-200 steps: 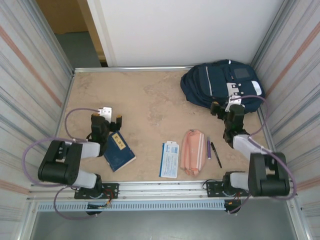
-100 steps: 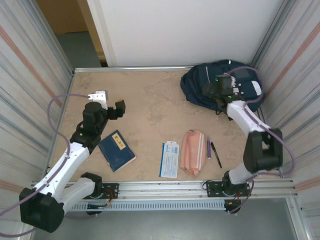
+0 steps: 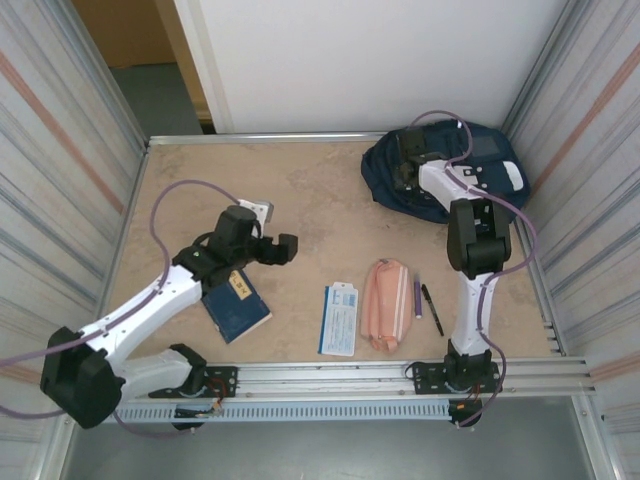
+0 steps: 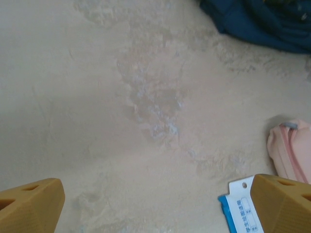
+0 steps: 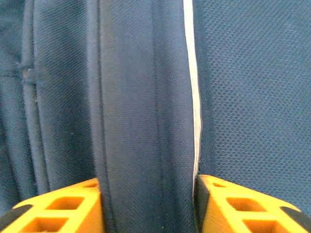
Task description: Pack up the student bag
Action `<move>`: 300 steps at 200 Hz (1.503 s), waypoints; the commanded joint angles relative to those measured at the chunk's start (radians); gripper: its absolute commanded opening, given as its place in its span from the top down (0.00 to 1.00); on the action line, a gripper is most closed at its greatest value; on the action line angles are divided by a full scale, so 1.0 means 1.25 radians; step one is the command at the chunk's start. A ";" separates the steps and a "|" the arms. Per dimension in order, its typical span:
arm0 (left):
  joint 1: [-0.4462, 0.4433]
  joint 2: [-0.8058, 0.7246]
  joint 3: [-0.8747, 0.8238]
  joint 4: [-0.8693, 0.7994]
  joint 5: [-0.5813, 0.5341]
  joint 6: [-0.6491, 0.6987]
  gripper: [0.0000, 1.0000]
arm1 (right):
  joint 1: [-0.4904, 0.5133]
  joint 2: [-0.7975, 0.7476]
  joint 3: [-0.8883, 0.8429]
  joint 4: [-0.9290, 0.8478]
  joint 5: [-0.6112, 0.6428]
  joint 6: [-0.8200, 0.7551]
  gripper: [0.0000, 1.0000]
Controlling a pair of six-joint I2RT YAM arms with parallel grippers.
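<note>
Top view: student bag [image 3: 470, 185] sits in the 1 o'clock corner of the desk [image 3: 300, 190], near the right wall. Right tool [image 3: 404, 172] is down on the bag's 9 o'clock edge, with the arm stretched out toward it. Left tool [image 3: 284, 250] hangs over bare desk just 9 o'clock of centre, jaws wide and empty. Blue book [image 3: 238, 302] lies at 7 o'clock, partly under the left arm. Toward 6 o'clock lie the blue-white packet [image 3: 340, 320], pink pouch [image 3: 385, 305], purple pen [image 3: 418, 297] and black pen [image 3: 432, 309]. Packet and pouch are just beside each other; the pens lie side by side at the pouch's 3 o'clock.

Left wrist: left tool [image 4: 155, 206] fully open, fingers [image 4: 34, 206] at the 7 and 5 o'clock corners with only desk between. Packet corner [image 4: 240, 211] is just beside the 5 o'clock finger. Pouch [image 4: 286, 150] at 3 o'clock, bag [image 4: 262, 24] at 1 o'clock.

Right wrist: right tool [image 5: 148, 199] is closed on a raised fold of the student bag [image 5: 243, 87]. Navy fabric fills the gap and both fingers [image 5: 58, 208] touch it. A thin white stripe [image 5: 192, 73] runs along the fold's 3 o'clock side.
</note>
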 commanded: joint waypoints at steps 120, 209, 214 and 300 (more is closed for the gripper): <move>-0.028 0.204 0.167 -0.059 0.024 -0.072 0.03 | 0.162 -0.196 -0.078 0.123 -0.408 -0.008 1.00; 0.034 0.292 0.160 -0.085 -0.073 -0.108 0.04 | 0.196 -0.368 -0.322 0.136 -0.397 0.093 0.48; 0.045 0.300 0.160 -0.086 -0.065 -0.118 0.04 | 0.191 -0.398 -0.354 0.132 -0.382 0.097 0.47; 0.193 0.428 0.183 0.065 0.132 -0.261 0.16 | 0.009 -0.560 -0.660 0.194 -0.374 0.061 0.47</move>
